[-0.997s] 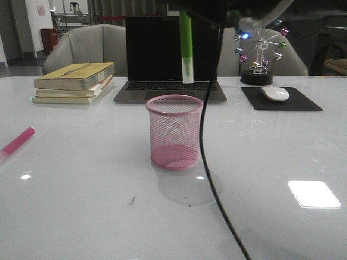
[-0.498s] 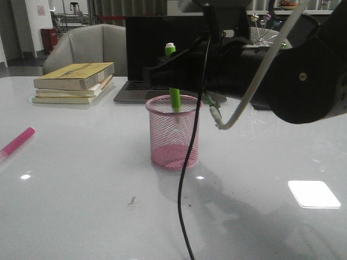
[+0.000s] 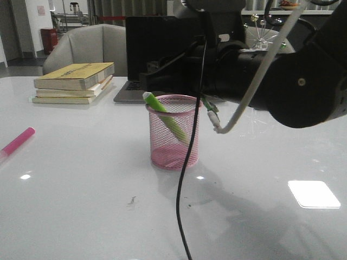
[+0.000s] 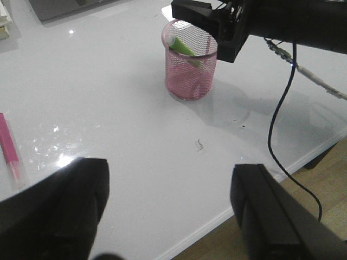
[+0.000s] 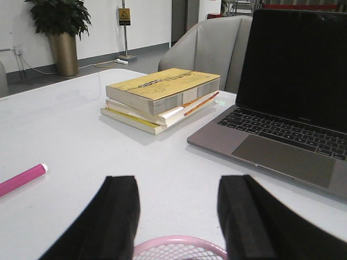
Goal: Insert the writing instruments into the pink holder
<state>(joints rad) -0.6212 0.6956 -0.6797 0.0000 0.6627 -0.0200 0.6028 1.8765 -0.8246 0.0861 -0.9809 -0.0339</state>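
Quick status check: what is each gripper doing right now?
Left gripper: open, holding nothing.
Right gripper: open and empty above the pink holder; the green marker leans inside it.

green marker (image 3: 166, 118): dropped, now leaning in pink holder (image 3: 173, 132) | right pincer (image 5: 176, 216): released it
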